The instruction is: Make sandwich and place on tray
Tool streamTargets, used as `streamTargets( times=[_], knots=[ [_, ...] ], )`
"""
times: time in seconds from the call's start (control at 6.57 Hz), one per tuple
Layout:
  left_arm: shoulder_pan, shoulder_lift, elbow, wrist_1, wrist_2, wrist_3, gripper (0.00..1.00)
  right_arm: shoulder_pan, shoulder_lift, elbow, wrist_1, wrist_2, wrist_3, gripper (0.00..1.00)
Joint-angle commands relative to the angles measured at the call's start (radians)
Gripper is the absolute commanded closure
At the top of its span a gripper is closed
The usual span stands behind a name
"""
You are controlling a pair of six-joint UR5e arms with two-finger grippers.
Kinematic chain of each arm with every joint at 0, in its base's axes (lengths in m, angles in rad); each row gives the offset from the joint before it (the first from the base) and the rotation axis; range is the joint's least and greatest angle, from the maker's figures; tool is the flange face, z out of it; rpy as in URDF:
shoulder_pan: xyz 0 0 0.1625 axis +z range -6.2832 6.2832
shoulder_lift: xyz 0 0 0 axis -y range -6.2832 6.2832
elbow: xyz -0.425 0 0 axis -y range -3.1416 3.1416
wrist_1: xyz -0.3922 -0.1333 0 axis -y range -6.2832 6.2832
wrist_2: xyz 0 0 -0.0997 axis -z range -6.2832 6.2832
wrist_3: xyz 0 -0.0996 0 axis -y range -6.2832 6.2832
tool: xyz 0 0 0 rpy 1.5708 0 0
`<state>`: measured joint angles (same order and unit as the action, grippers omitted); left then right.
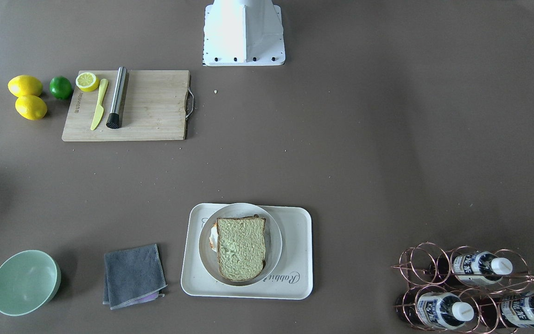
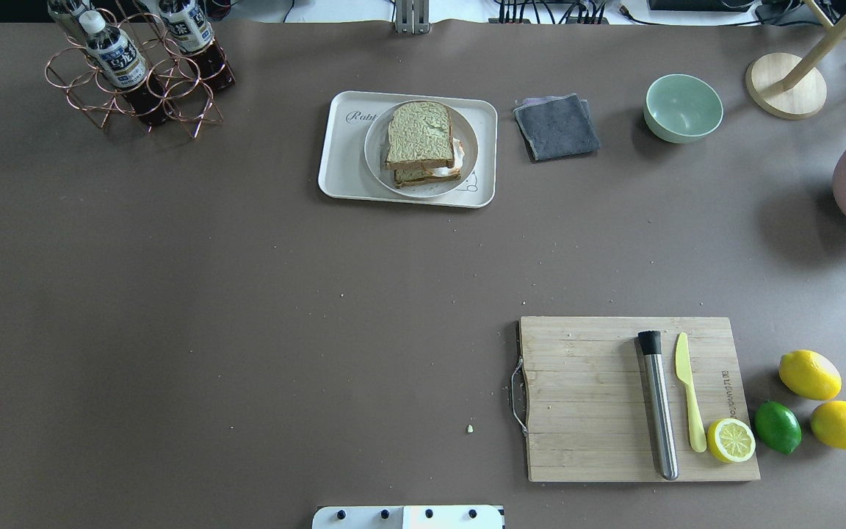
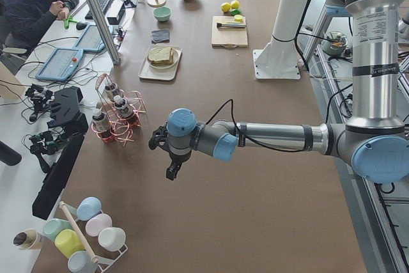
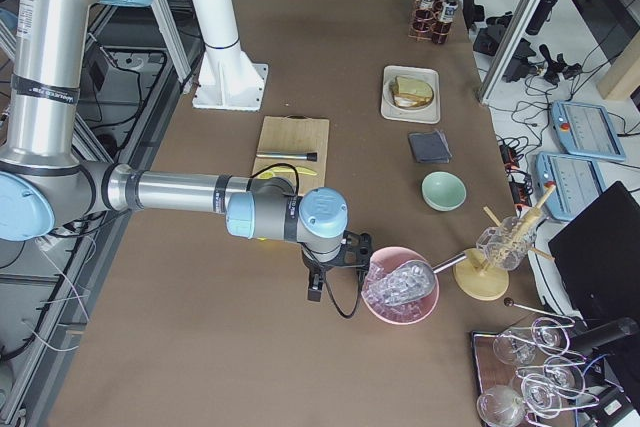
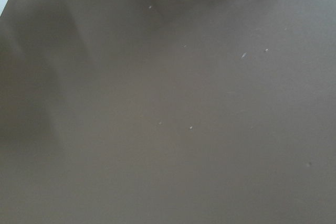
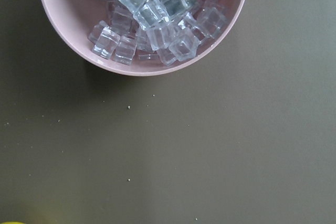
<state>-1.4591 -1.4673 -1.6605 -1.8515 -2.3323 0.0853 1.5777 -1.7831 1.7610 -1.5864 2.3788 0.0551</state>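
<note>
The sandwich [image 1: 241, 248], two greenish-tan brown-crusted slices with white egg showing at one edge, lies on a round white plate [image 1: 274, 241]. The plate stands on the cream-white tray [image 1: 295, 278] with "Rabbit" script. The sandwich [image 2: 419, 136] and tray [image 2: 338, 169] also show in the overhead view. My left gripper [image 3: 172, 169] hangs over bare table near the bottle rack, far from the tray. My right gripper [image 4: 313, 292] hangs beside the pink bowl, also far away. Both are open.
A wooden cutting board [image 2: 584, 397] carries a steel rod, a yellow knife and a lemon half; two lemons and a lime lie beside it. A grey cloth [image 2: 557, 126], a green bowl [image 2: 683, 108], a copper bottle rack [image 2: 136, 73] and a pink bowl of ice cubes [image 6: 142, 19] stand around.
</note>
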Motion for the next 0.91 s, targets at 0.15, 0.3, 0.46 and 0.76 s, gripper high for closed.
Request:
streamTargets(
  times=[0.15, 0.3, 0.46, 0.76],
  knots=[
    [-0.100, 0.030, 0.021, 0.086, 0.013, 0.022, 0.02, -0.001, -0.002, -0.002, 0.005, -0.003, -0.001, 0.00],
    [-0.105, 0.033, 0.022, 0.087, 0.007, 0.019, 0.02, -0.001, -0.002, 0.002, 0.009, 0.003, -0.003, 0.00],
    [-0.106, 0.033, 0.024, 0.092, 0.008, 0.018, 0.02, -0.001, -0.002, 0.003, 0.009, 0.000, -0.004, 0.00],
    [-0.104, 0.053, 0.022, 0.086, 0.004, 0.019, 0.02, -0.001, -0.010, 0.005, 0.011, 0.002, -0.012, 0.00]
  ],
)
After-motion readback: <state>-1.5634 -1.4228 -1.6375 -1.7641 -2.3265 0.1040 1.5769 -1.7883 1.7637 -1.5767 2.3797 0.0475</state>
